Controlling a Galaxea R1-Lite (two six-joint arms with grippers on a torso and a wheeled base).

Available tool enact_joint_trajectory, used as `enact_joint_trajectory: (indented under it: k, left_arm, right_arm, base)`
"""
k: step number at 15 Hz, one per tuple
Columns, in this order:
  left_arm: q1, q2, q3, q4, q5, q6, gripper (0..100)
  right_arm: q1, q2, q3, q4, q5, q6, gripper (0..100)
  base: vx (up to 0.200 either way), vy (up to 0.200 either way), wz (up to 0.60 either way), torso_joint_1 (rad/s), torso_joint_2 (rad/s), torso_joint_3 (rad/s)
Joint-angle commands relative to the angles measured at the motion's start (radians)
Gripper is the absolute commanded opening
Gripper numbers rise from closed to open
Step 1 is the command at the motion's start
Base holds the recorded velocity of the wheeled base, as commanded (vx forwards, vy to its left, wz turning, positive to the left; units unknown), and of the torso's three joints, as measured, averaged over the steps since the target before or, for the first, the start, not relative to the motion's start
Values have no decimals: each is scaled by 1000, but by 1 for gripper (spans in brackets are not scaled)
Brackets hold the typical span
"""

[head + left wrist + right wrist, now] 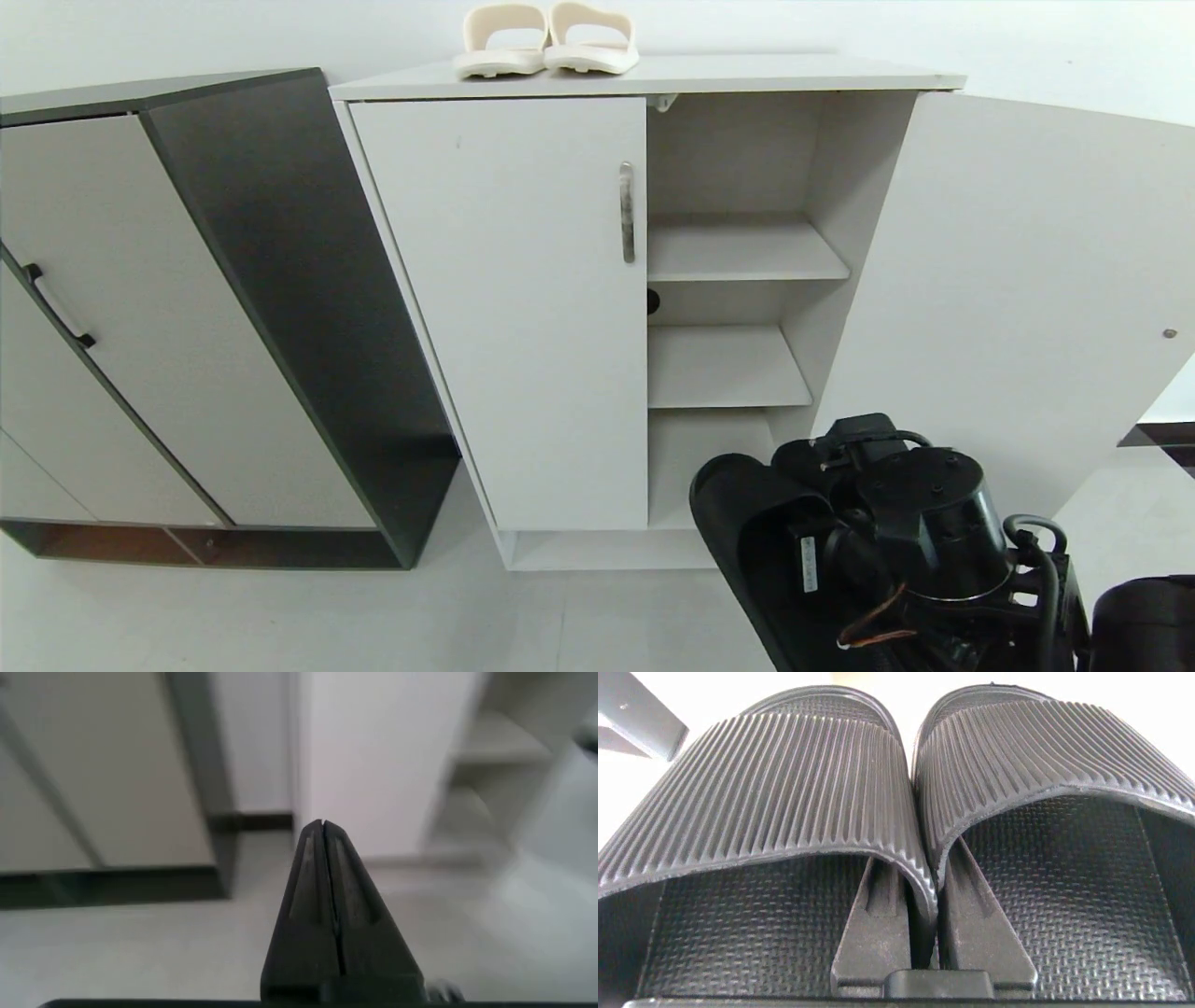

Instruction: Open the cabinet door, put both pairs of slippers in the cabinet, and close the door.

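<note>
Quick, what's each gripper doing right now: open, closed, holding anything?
Left gripper: closed, holding nothing.
Right gripper: closed on the black slippers, fingers pinching the inner strap edges of both together.

The right arm point(896, 532), low in front of the cabinet point(495, 308), was glossy black. It had a round drum-shaped housing point(934, 509) dotted with small screws point(948, 460) and a white printed label point(808, 563) on the link beside it. A black cable point(1038, 534) looped on the side away from the cabinet, with a thin orange-and-white wire point(873, 627) beneath. The left gripper point(322, 826) and right gripper point(920, 882) had matte black tapering fingers point(304, 905) with shallow lengthwise recesses.
</note>
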Motion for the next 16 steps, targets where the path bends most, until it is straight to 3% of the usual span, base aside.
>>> enact_joint_trajectory:
  k: [1,5,9,16]
  left_arm:
    - [4,-40,6,-9,-3,8,0]
    - [5,-40,6,-9,2,-22,0]
    - [5,-40,6,-10,2,-20,0]
    - [5,-40,6,-10,2,-20,0]
  right_arm:
    - [10,0,9,-7,1,-1,0]
    - [24,14,-6,-12,-4,-1,0]
    - [24,72,-49,-13,-5,6,0]
    - [18,179,-155,-12,-7,5,0]
  base:
    - [0,0,0,0,0,0]
    - [0,0,0,0,0,0]
    - [0,0,0,0,0,0]
    - [0,-200,0,2,2,2]
